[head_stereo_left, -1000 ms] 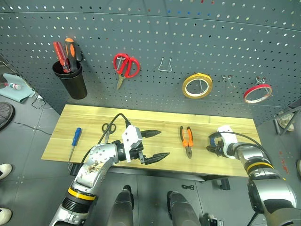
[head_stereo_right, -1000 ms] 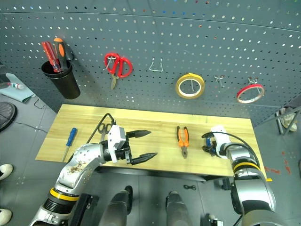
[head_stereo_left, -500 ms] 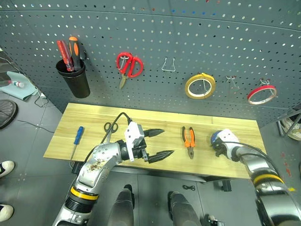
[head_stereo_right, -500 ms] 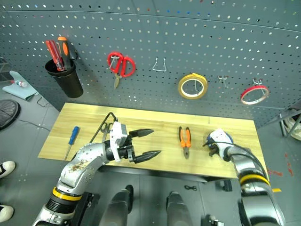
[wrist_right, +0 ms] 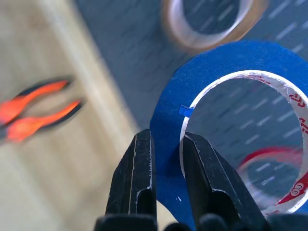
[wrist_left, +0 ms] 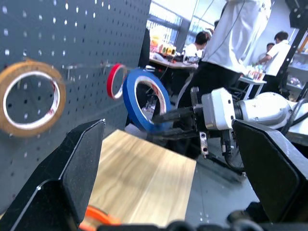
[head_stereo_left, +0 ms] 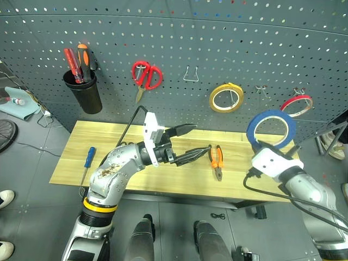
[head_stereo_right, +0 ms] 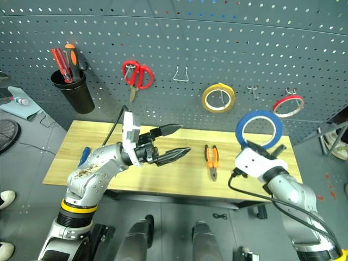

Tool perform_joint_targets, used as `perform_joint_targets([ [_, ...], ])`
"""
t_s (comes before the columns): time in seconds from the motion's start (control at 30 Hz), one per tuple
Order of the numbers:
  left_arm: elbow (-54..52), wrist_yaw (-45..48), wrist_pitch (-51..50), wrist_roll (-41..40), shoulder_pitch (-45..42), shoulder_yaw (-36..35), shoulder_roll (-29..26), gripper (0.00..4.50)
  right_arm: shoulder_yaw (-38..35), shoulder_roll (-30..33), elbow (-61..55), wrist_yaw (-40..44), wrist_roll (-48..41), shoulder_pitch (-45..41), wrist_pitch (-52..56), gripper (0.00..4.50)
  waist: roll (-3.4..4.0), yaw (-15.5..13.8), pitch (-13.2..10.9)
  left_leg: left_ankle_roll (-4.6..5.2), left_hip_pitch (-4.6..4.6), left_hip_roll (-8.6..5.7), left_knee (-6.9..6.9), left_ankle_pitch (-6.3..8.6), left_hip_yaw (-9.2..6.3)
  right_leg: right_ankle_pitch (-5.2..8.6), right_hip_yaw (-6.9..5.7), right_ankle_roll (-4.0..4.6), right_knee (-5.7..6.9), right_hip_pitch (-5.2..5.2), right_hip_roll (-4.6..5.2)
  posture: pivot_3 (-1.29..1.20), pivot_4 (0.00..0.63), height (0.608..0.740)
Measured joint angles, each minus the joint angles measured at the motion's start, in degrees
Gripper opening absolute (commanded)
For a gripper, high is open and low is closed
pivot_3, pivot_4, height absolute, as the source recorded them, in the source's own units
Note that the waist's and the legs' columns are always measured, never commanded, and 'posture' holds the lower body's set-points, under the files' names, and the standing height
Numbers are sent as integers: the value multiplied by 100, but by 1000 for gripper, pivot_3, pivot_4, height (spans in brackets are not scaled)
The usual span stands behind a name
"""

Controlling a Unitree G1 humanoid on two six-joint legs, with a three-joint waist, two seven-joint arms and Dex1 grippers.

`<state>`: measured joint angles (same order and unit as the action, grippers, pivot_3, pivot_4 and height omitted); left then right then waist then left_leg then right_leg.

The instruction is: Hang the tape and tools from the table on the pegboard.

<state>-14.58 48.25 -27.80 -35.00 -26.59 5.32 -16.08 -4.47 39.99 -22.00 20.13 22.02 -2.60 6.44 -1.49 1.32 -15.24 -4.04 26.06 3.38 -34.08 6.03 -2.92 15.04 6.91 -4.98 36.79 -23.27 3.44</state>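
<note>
My right gripper (wrist_right: pixel 166 139) is shut on the rim of the blue tape (head_stereo_left: pixel 271 129), one finger inside the ring and one outside. It holds the tape upright above the table's (head_stereo_left: pixel 179 176) right end, in front of the pegboard (head_stereo_left: pixel 217 49), between the yellow and red rolls. My left gripper (head_stereo_left: pixel 193 141) is open and empty, raised over the table's middle and pointing right. The orange-and-black pliers (head_stereo_left: pixel 217 160) lie flat just right of it. A blue-handled screwdriver (head_stereo_left: pixel 87 163) lies at the table's left end.
On the pegboard hang a black cup (head_stereo_left: pixel 84 92) with red and orange screwdrivers, red scissors (head_stereo_left: pixel 147 74), a yellow roll (head_stereo_left: pixel 227 98) and a red roll (head_stereo_left: pixel 297 103). Bare hooks (head_stereo_left: pixel 190 74) sit between them. People stand in the background of the left wrist view.
My right gripper shut on the blue tape at the table's right end and lifted it up before the pegboard. My left gripper rose a little, still open.
</note>
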Motion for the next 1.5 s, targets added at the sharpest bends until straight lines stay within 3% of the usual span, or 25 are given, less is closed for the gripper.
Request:
perform_joint_targets([
  [0.17, 141, -52, 14, 8, -56, -14, 71, 4500, 142, -50, 324, -6, -15, -859, -141, 446, -8, -19, 18, 2, 7, -1, 3, -1, -11, -2, -10, 1, 1, 1, -1, 54, 190, 740],
  [0.27, 199, -159, 20, 11, -114, -53, 149, 4500, 148, -102, 1344, -11, -160, -1561, -158, 446, -13, -41, 20, 3, 12, -9, 3, -2, -13, -18, -9, 23, 0, 1, 5, 58, 193, 740],
  [0.57, 199, -283, 27, 14, -269, -119, 175, 4500, 149, -240, 2699, 214, -772, -2388, -180, 446, -13, -43, 21, 5, 12, -9, 6, -2, -23, -19, -15, 28, 8, 1, 4, 82, 199, 740],
  [0.63, 192, -308, 25, 14, -268, -118, 175, 4500, 150, -286, 2782, 254, -885, -2406, -145, 1475, -13, -49, 21, 5, 12, -10, 5, -3, -23, -19, -15, 27, 9, 2, 4, 82, 199, 740],
  [0.93, 168, -373, 23, 13, -231, -123, 108, 4500, 94, -255, 2451, 357, -1136, -1924, 160, 4459, -13, -61, 21, 6, 13, -11, 5, -3, -25, -19, -16, 27, 12, 2, 4, 83, 213, 740],
  [1.07, 139, -230, 23, 31, 80, -149, -225, 4500, -65, -237, 1671, 523, -1249, -1161, 530, 4459, -12, -41, 21, 6, 11, -11, 5, -3, -25, -15, -14, 29, 21, 0, 4, 67, 226, 740],
  [1.23, 175, 202, 120, 152, 655, -151, -766, 4500, 117, -398, 761, 1135, -1823, -799, 1639, 4459, -12, 40, 21, 9, -1, -6, 5, -6, -24, -8, -11, 22, 30, 1, -1, 67, 240, 740],
  [1.3, 216, 423, 251, 242, 942, -178, -1023, 4500, 349, -910, 602, 1238, -2250, -1109, 2800, 4459, -13, 113, 21, 11, -3, 0, 4, -8, -21, -8, -10, 20, 31, 0, -4, 79, 251, 740],
  [1.5, 326, 645, 488, 463, 1420, -186, -1258, 4500, 591, -1482, 1375, 914, -2457, -2275, 4464, 4459, -15, 60, 17, 13, 5, 2, 4, -9, -18, 2, -13, 40, 30, -4, -3, 113, 281, 740],
])
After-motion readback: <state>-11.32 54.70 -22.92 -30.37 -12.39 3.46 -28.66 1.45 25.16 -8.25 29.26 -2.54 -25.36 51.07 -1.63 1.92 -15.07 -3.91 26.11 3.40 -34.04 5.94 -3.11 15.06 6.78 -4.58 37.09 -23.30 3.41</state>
